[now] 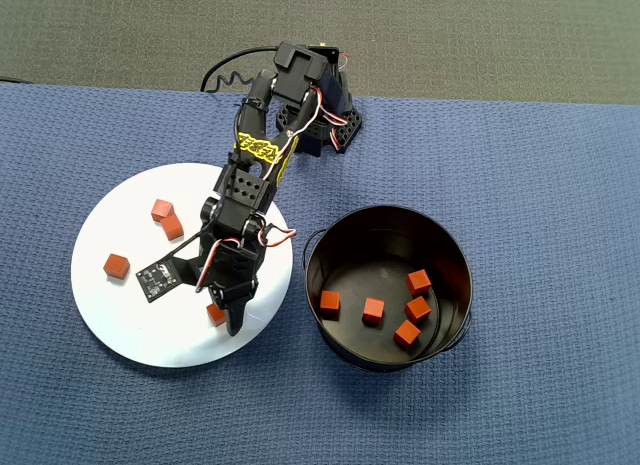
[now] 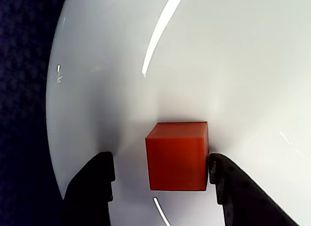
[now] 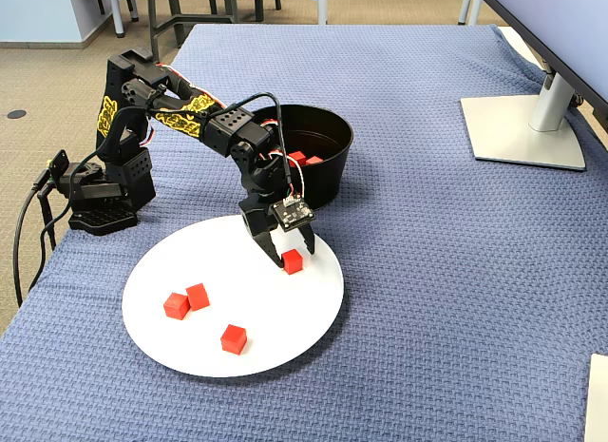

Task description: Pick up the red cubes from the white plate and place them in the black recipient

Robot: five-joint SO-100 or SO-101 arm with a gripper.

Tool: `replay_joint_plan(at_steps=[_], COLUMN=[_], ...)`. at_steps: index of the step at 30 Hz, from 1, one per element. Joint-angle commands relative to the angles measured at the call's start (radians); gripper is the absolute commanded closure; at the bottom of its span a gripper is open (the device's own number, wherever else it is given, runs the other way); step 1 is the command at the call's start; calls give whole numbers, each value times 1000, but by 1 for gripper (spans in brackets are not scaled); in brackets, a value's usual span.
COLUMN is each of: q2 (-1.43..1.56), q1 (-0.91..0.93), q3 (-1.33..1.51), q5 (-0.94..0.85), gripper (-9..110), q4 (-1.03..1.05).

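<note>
Arm [image 3: 204, 114]: black plastic links and blocky servo housings, with yellow patterned panels along the upper link.
Base [image 3: 104, 200]: black, blocky, with a studded top surface.
Cables [image 1: 318, 103]: thin red, white and black wires looped between the joints; a thicker black cable left the base.
Tool [image 3: 285, 247]: two black tapered fingers; a small black circuit board [image 1: 158, 277] was mounted beside them.

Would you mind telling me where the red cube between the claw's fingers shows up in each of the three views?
Overhead view: the red cube peeks out beside the claw, near the lower edge of the white plate.
Wrist view: the cube sits low and centre, between the two fingers.
Fixed view: it lies at the plate's right side, under the claw.
Shared landmark: the white plate.
</note>
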Motion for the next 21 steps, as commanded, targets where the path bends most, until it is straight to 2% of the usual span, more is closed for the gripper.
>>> replay_joint_plan(at_steps=[1, 3, 7, 13, 21], q2=[20, 23, 31, 110, 571], q1=[-26, -26, -25, -6, 26], q3=[6, 12, 25, 15, 118], q5=[-20, -20, 6, 94, 365], gripper=[87, 88, 101, 101, 102], q4=[-29, -35, -66, -46, 64])
